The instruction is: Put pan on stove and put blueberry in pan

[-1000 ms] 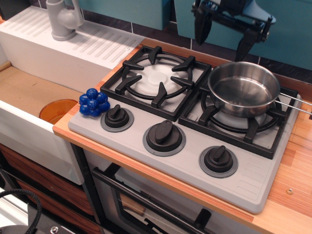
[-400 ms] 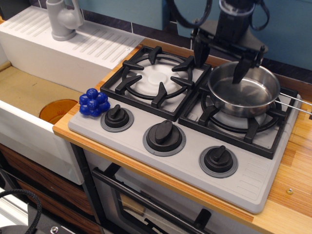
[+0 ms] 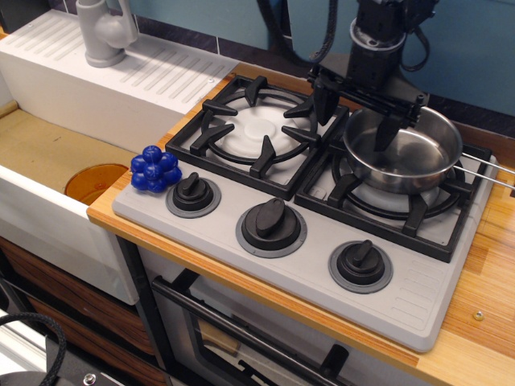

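Note:
The shiny steel pan point(image 3: 410, 161) sits on the right burner of the grey stove point(image 3: 314, 265), its wire handle pointing right. The dark-blue blueberry point(image 3: 155, 170) lies at the stove's left front corner, beside the left knob point(image 3: 193, 194). My gripper point(image 3: 354, 112) is open and empty above the pan's left rim. One finger hangs over the gap between the burners and the other over the pan's inside. It is far to the right of the blueberry.
The left burner grate point(image 3: 259, 131) is bare. Two more knobs point(image 3: 271, 224) point(image 3: 360, 264) line the stove's front. A white sink point(image 3: 48, 161) with an orange drain disc point(image 3: 95, 181) and a grey tap point(image 3: 105, 30) lies to the left. Wooden counter point(image 3: 483, 322) surrounds the stove.
My gripper has come almost straight down above the pan's left rim, staying open. The pan and blueberry have not moved.

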`<move>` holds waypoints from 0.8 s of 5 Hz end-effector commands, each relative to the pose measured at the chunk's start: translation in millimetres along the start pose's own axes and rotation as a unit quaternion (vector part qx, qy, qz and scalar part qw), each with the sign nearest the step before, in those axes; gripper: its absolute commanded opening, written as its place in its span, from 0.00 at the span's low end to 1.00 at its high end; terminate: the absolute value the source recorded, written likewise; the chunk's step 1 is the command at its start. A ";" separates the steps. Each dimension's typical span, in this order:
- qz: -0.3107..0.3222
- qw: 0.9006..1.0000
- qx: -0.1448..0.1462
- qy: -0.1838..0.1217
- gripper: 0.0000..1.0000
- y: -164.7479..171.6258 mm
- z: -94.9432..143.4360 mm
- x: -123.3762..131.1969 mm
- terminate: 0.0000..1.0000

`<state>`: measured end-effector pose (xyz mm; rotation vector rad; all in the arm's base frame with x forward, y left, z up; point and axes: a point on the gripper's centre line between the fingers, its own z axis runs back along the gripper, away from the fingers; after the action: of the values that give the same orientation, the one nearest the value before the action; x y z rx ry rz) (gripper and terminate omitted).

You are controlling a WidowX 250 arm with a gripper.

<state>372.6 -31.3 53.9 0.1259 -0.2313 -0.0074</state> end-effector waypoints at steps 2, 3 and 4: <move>0.015 1.000 0.010 0.001 0.00 -3.9 6.2 3.6 0.00; 0.012 1.000 0.016 0.004 0.00 0.3 10.8 6.5 0.00; 0.008 1.000 0.016 0.009 0.00 -0.3 16.5 8.0 0.00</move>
<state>368.4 -33.9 54.2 0.1619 -0.1598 0.0196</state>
